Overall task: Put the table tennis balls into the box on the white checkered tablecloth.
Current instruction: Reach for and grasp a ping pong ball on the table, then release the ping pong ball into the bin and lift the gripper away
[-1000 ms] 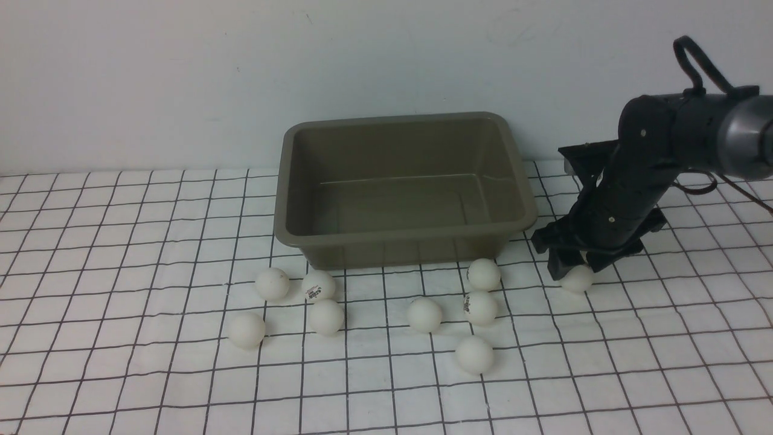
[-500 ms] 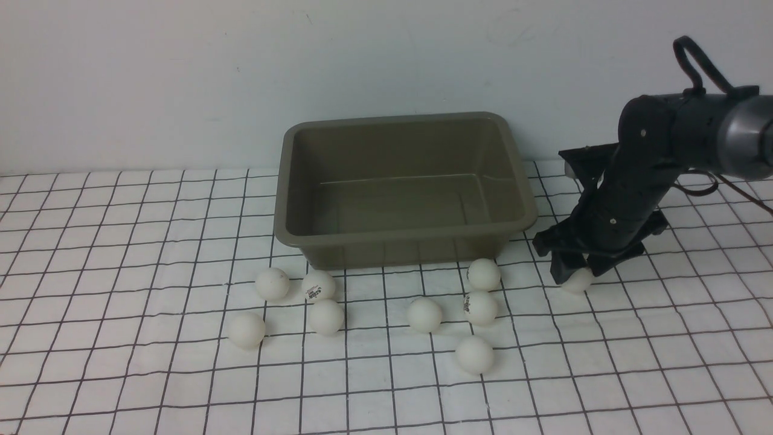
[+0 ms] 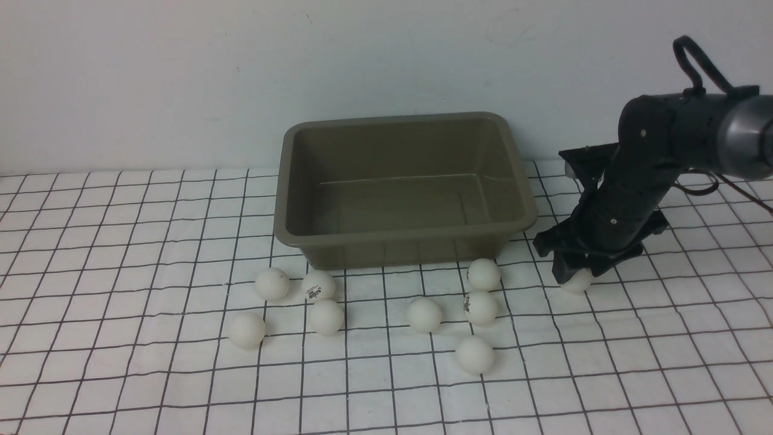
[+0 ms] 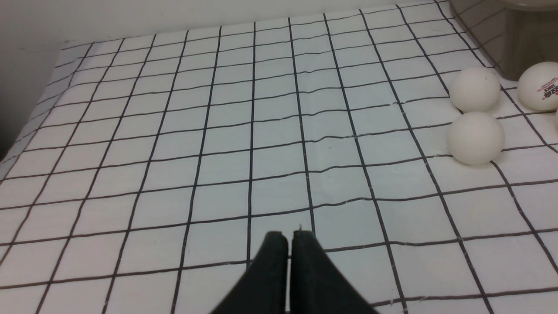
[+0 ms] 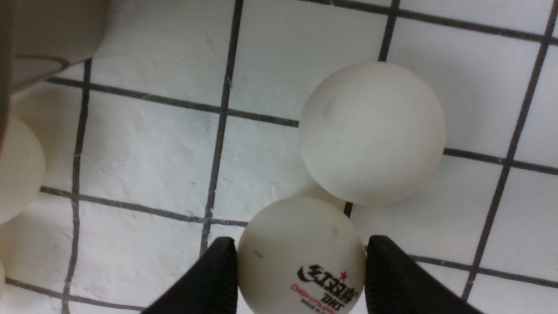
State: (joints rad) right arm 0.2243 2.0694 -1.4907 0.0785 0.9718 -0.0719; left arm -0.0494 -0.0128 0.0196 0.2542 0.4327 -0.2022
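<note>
Fingers (image 5: 218, 274) of the right gripper (image 3: 570, 270) sit against both sides of a printed ball (image 5: 301, 257), black tips pressed to its widest part, so it looks gripped. It is low over the tablecloth (image 3: 121, 254), just right of the box (image 3: 392, 249) near its front corner. A plain ball (image 5: 371, 133) lies beside the gripped one, touching it or nearly so; I cannot tell which. From the front only one ball shows under the gripper, half hidden, and I cannot say which of the two it is. Nothing lies in the box, and eight more balls (image 3: 424, 315) are loose on the cloth in front of it. The left gripper (image 4: 290, 237) hangs above the cloth with its fingers pressed together on nothing. To do this step well, I would make the squeeze light but even — a ball this smooth can squirt out if the tips ride off its middle — and lift straight up first, so the neighbour is not nudged away. Then clear the flared rim with room to spare, carry to the middle of the box and let go low, so the ball does not bounce out.
</note>
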